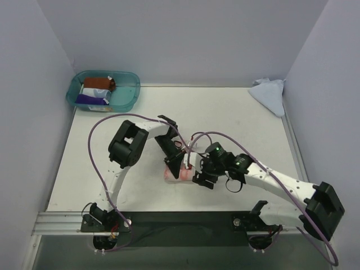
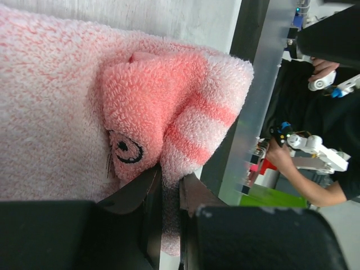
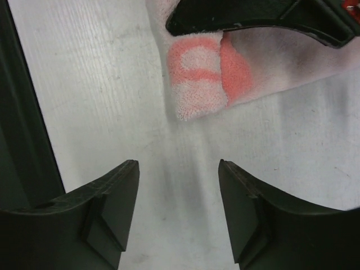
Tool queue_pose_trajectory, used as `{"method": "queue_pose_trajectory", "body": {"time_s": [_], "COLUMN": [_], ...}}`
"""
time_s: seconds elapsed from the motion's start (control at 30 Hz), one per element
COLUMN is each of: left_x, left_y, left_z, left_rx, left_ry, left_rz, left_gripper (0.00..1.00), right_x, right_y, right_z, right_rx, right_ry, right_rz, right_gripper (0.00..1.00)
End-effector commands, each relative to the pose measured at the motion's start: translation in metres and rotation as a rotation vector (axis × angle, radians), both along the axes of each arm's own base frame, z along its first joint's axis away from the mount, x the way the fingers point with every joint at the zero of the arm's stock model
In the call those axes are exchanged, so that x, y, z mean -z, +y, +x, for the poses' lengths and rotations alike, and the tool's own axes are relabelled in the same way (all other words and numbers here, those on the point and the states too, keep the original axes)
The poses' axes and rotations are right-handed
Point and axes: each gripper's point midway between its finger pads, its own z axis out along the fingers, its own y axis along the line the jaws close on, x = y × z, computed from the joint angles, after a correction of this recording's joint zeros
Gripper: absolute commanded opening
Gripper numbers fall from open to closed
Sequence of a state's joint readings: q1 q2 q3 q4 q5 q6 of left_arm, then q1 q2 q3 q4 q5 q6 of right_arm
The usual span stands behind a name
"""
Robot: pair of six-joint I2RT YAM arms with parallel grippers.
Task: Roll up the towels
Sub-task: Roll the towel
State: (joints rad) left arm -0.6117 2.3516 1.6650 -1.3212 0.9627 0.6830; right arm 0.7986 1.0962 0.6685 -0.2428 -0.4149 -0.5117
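Near front centre of white table (image 1: pixel 242 118): pale pink terry towel (image 1: pixel 170 174), folded over on itself. Left gripper (image 2: pixel 170 185) pinches towel's folded edge between near-closed fingers. Right gripper (image 3: pixel 179 169) part open, empty; towel corner just ahead, not touching.

The white table (image 1: pixel 236 112) is filling the middle of the enclosure, its surface showing faint scuffs. A pale lavender back wall (image 1: pixel 180 39), left wall (image 1: pixel 28 112) and right wall (image 1: pixel 332 84) are closing it in on three sides. A slotted aluminium rail (image 1: pixel 62 222) is running along the near edge, with a dark area (image 1: pixel 180 256) lying below it. Even, diffuse light is casting soft shadows.
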Motion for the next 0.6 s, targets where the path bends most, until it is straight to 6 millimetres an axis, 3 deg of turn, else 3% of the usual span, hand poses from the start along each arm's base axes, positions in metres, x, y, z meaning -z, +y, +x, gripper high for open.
{"method": "queue_pose_trajectory", "body": {"time_s": [0.0,0.03,0.17,0.33,0.4,0.57], "left_x": [0.052,0.051,0.054,0.056,0.057,0.058], "left_y": [0.033,0.033,0.036,0.043,0.047,0.056], "left_z": [0.005,0.006,0.009,0.016,0.019,0.016], "left_rx": [0.094,0.087,0.055,0.018,0.004,0.005], "left_ry": [-0.067,-0.064,-0.039,-0.026,-0.02,-0.016], "left_rz": [0.111,0.108,0.105,0.107,0.111,0.12], "left_gripper": [0.0,0.0,0.0,0.0,0.0,0.0], "right_x": [-0.006,-0.008,-0.007,0.013,0.026,0.036], "right_y": [0.013,0.026,0.044,0.063,0.069,0.091], "right_z": [0.02,0.024,0.026,0.026,0.026,0.041], "right_rx": [-0.032,-0.046,-0.021,-0.018,-0.031,-0.024], "right_ry": [-0.086,-0.065,-0.02,-0.004,0.004,-0.023], "right_rz": [-0.096,-0.121,-0.14,-0.142,-0.162,-0.132], "right_gripper": [0.56,0.56,0.56,0.64,0.64,0.63]}}
